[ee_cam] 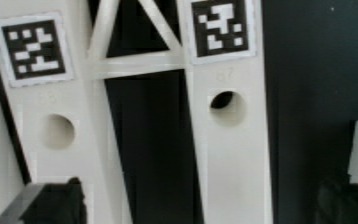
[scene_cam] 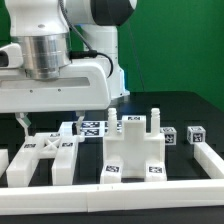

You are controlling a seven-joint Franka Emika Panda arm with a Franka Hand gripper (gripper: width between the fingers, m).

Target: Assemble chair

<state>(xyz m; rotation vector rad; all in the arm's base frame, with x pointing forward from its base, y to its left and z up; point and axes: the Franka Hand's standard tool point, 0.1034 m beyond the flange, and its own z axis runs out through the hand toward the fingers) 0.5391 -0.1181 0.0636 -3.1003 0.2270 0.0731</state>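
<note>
The chair's matte white parts lie on the black table. A blocky seat piece [scene_cam: 135, 150] with tags on its front stands in the middle. A slotted, cross-braced panel [scene_cam: 45, 152] lies flat at the exterior view's left. My gripper [scene_cam: 48, 121] hangs just above that panel, open and empty. In the wrist view the panel's two long bars [ee_cam: 229, 150] run side by side, each with a tag and a round hole. My gripper [ee_cam: 202, 205] is spread wide, with one bar between the dark fingertips [ee_cam: 51, 205]. Two small tagged cubes [scene_cam: 170, 137] sit to the right.
A low white rail [scene_cam: 120, 192] borders the table's front and right side. A tagged flat board [scene_cam: 92, 128] lies behind the parts. Another white leg-like part [scene_cam: 10, 165] lies at the far left by the rail.
</note>
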